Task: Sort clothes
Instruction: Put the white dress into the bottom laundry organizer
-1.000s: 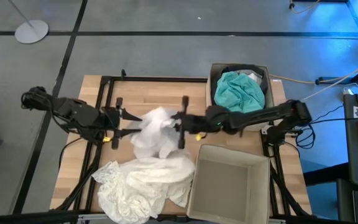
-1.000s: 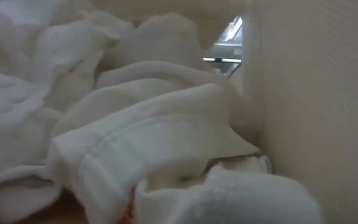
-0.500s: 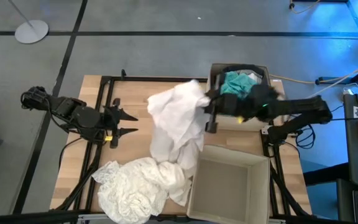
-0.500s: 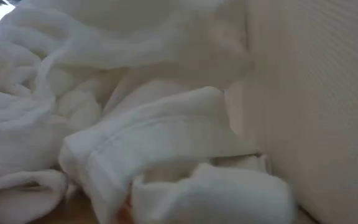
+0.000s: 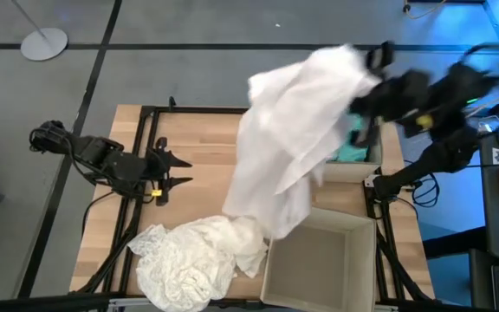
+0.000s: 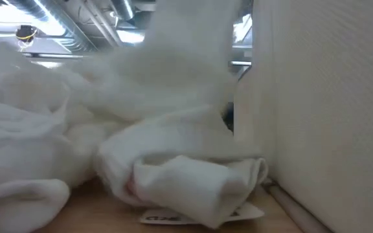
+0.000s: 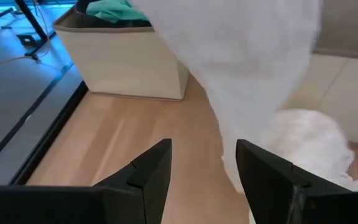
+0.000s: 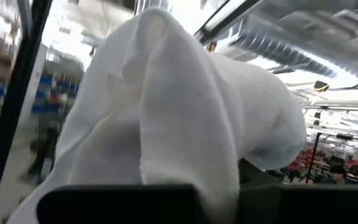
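We see the right gripper (image 5: 364, 74) clamped on a large white cloth garment (image 5: 293, 143), hoisted above the wooden bench (image 5: 197, 143)'s far right; the left gripper (image 5: 173, 171) waits open at left.

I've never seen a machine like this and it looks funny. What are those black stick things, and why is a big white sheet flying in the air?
Those black sticks are two robot arms at a wooden table. Each ends in a two-finger pincher, called an end effector.

One picture looks straight down from above. One sits low at table height. Two come from small cameras on the arms' wrists.

The right end effector is raised high and holds a white garment, which hangs down over the table. Its wrist camera sees mostly that cloth. The left end effector waits open and empty over the table's left side.

On the table lie a crumpled cream pile of clothes and two cardboard boxes. The far box holds a teal garment. The near box looks empty. The job is sorting clothes.
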